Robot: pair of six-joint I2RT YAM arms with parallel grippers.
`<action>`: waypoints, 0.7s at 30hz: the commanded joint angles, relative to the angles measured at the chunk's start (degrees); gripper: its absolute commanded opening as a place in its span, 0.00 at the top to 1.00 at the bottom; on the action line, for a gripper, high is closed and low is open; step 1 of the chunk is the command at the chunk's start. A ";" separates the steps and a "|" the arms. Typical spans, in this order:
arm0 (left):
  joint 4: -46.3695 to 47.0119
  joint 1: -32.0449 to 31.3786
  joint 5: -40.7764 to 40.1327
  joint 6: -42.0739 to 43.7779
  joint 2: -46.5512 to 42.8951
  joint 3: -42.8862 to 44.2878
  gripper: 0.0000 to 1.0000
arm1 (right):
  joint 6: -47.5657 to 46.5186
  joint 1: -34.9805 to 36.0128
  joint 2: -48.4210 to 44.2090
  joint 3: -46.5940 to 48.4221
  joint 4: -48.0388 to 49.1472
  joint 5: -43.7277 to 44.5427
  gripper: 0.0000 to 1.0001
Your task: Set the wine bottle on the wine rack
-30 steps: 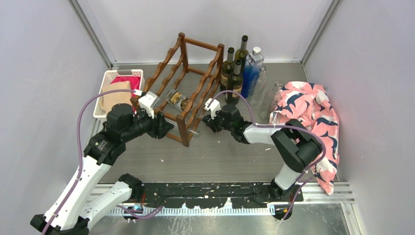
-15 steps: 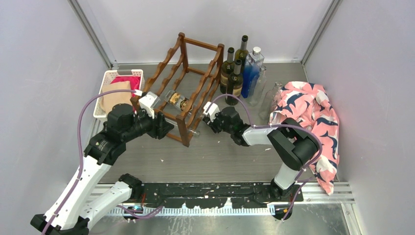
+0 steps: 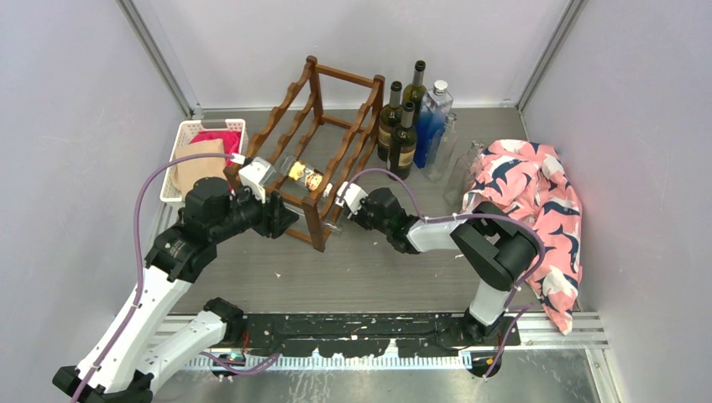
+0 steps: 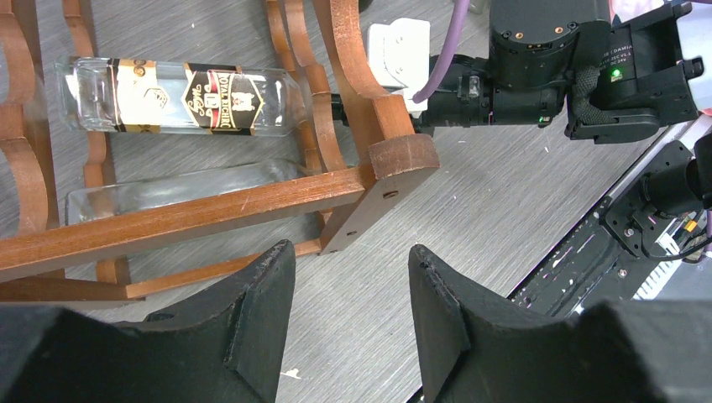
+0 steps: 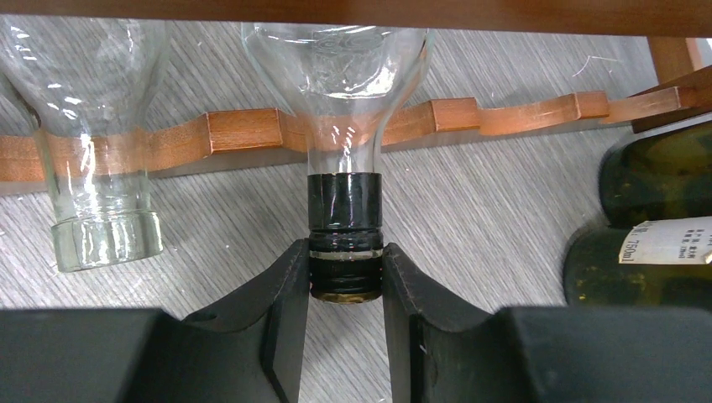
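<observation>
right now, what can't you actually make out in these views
- Right wrist view: the wine bottle body is cut off by the top edge and a wine rack rail, so its seating is unseen.
- Top view: the right gripper fingertips are too small, beside the rack post, to judge the grip.
- Left wrist view: the second clear bottle is mostly behind a rail.
- Right wrist view: the dark bottles and their label are cut off by the right edge.

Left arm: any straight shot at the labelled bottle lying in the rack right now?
Probably not head-on. The left gripper is open, but the wine rack puts its lower rail and corner post between the gripper and the labelled bottle; it would likely need another angle.
</observation>
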 commanded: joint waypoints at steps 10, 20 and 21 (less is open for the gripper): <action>3.02 0.26 -0.17 0.69 -0.88 0.51 0.47 | -4.81 0.65 -2.25 0.69 -2.82 5.20 0.53; 2.60 0.26 0.05 0.50 -1.15 0.86 0.47 | -2.88 1.18 -4.34 -1.05 0.22 6.08 0.19; 2.57 0.26 0.06 0.42 -1.22 0.94 0.47 | -2.41 1.26 -5.21 -1.58 0.36 6.10 0.18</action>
